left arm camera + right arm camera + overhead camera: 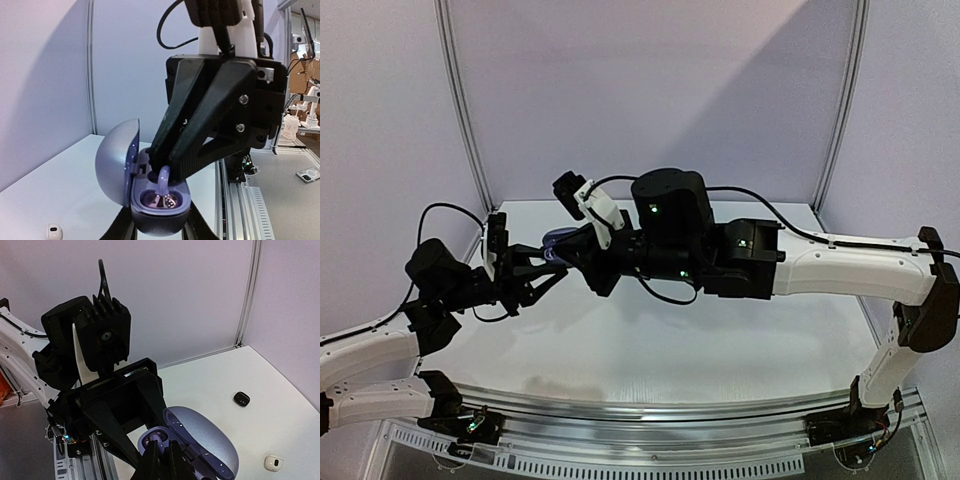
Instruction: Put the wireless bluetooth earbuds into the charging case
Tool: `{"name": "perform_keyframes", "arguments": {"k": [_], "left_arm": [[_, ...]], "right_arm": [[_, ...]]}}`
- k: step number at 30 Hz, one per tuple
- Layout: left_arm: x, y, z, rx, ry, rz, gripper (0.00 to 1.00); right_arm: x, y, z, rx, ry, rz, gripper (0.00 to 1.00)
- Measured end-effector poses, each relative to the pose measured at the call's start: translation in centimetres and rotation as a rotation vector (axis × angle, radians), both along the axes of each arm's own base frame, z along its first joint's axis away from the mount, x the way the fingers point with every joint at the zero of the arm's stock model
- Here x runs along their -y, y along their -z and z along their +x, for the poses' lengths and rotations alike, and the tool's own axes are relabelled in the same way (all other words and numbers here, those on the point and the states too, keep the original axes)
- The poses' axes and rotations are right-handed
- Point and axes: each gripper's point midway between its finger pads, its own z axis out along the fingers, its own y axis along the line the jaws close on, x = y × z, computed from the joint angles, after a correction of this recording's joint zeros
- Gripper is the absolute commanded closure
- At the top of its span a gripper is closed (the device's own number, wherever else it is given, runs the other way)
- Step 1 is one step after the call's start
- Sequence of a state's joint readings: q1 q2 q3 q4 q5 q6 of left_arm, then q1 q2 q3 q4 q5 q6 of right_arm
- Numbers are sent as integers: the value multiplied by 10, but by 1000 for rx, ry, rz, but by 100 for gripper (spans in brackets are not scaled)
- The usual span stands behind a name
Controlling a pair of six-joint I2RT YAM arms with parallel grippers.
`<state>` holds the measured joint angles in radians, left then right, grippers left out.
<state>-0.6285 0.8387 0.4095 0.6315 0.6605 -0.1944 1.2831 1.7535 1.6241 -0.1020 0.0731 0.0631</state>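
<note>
Above the white worktop (pixel 650 340), the left pincer (pixel 542 272) clamps the open lavender charging case (pixel 120 170); the right pincer (pixel 161 167), nearly pressed together, pinches a lavender earbud (pixel 163 187) in its socket; pale partition walls (pixel 650 90) close the far side

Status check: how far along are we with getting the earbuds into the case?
Done: lavender clamshell charging case open, gripped by left gripper. In hand: right gripper seating a lavender earbud in it. Left: release; a black earbud and white earbud lie loose on the table.
</note>
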Motion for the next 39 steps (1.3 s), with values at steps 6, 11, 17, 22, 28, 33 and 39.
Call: {"name": "perform_keyframes", "arguments": {"k": [6, 11, 17, 22, 28, 33, 39], "left_arm": [[0, 1, 0, 5, -2, 6, 100], [0, 2, 0, 4, -5, 9, 100], [-2, 0, 1, 14, -17, 5, 100], [-2, -2, 2, 22, -26, 3, 100], [-3, -8, 1, 44, -29, -14, 100], [-3, -10, -1, 58, -20, -18, 100], [-1, -4, -7, 147, 1, 27, 100]], "right_arm": [[0, 1, -1, -7, 1, -3, 81], [1, 2, -1, 0, 8, -13, 71], [2, -1, -2, 13, 14, -24, 58], [7, -4, -3, 26, 24, -37, 51], [12, -16, -4, 42, 25, -19, 49], [16, -36, -6, 61, 19, 29, 48], [36, -84, 1, 25, 51, 156, 48]]}}
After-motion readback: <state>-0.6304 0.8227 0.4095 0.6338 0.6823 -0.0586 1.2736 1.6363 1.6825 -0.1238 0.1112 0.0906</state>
